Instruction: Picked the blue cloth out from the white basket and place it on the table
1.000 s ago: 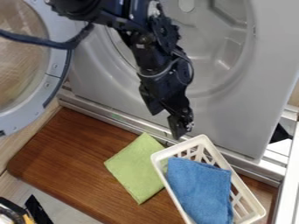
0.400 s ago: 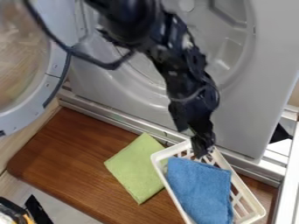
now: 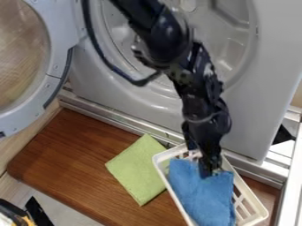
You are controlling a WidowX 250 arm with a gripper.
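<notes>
The black gripper (image 3: 207,171) points down over the upper part of the white basket, its tip against the upper edge of the blue cloth (image 3: 202,199). It covers part of that edge. The cloth lies inside the white basket (image 3: 252,202), filling much of its middle and lower part, and its top is dented beside the gripper. The slatted basket stands at a slant on the brown wooden table (image 3: 77,165).
Left of the basket, a green cloth (image 3: 137,170) lies flat on the wood, close to the basket's side. Behind stands a grey machine front (image 3: 259,88) with a round opening, its round door (image 3: 56,84) swung out at the left. A metal ledge runs behind the table.
From above the basket's back corner, the gripper has moved right and down to the blue cloth. The cloth's upper edge has bunched a little; basket and green cloth have stayed put.
</notes>
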